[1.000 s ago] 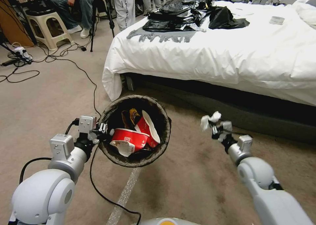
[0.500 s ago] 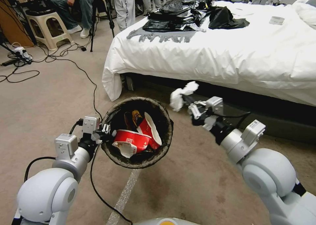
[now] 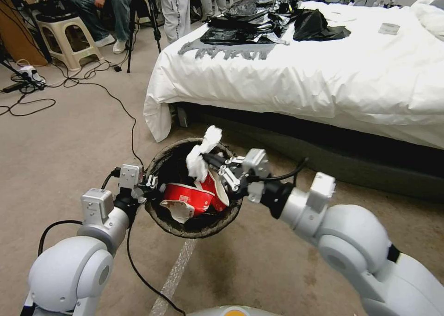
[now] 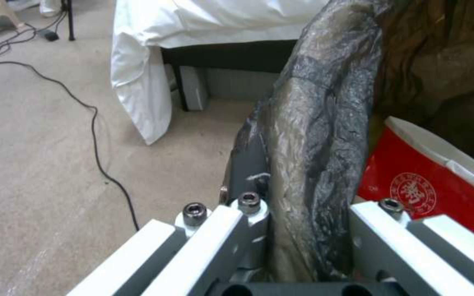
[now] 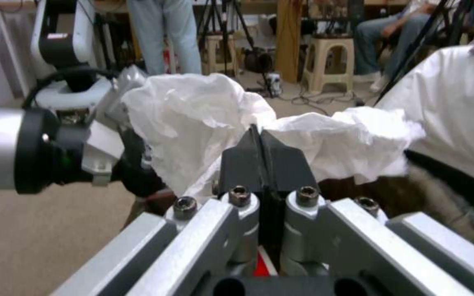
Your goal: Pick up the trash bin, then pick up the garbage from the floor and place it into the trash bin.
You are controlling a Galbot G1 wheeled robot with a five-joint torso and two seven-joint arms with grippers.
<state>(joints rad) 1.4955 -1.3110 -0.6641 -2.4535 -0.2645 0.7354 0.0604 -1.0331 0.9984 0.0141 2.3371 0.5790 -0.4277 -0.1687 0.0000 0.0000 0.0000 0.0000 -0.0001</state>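
The bin (image 3: 194, 214) hung off the floor in front of the robot, its dark-lined rim pinched between the fingers of the left end effector (image 3: 149, 183), with the liner wall wedged between both pads in the left wrist view. Inside lay red-and-white packaging (image 3: 187, 198) and a darker wrapper behind it. The paper (image 3: 201, 154), a crumpled white wad, sat above the bin's mouth, toward its far, bed-side rim, clenched in the right end effector (image 3: 213, 161), whose pads met tightly on the wad in the right wrist view. The step in hand looked like the drop: the garbage was over the opening but not yet let go. The next move would call for the wad to be well inside the rim's line before the fingers part, since light paper can cling to a pad or drift past the edge, while the left arm keeps the bin level. Beyond lay carpet (image 3: 69, 131), trailing cables (image 3: 118, 101) and a bed (image 3: 323, 75) with white bedding.
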